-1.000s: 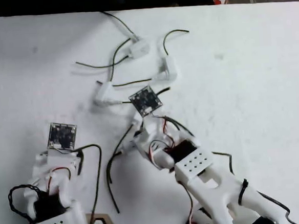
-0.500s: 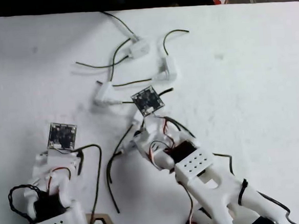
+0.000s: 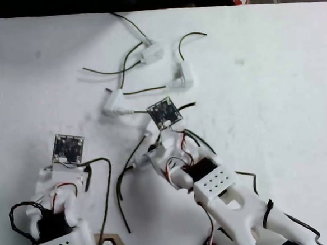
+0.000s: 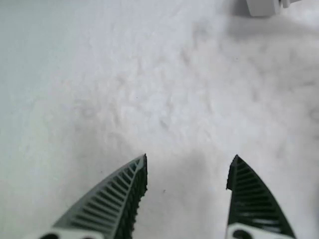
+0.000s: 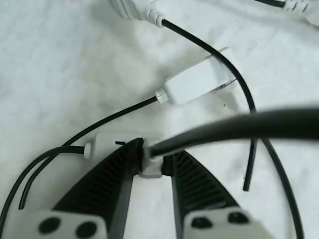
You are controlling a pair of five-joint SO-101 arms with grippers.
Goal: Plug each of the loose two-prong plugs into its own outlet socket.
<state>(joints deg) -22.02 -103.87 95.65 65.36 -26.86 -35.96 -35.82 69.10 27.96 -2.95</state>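
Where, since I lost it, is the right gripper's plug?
Right wrist view: the plug is pinched in the right gripper, beside a white connector.

Right arm (image 3: 212, 181), its right gripper (image 5: 152, 152) pinched on a white plug (image 5: 149, 170), has shifted slightly rightward and toward the near edge of the table (image 3: 273, 92) in the high view, carrying its wrist camera board (image 3: 164, 113) and the adjacent black cord (image 3: 188, 105) along.

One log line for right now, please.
left pincer: open, above table | right pincer: shut on plug with black cable
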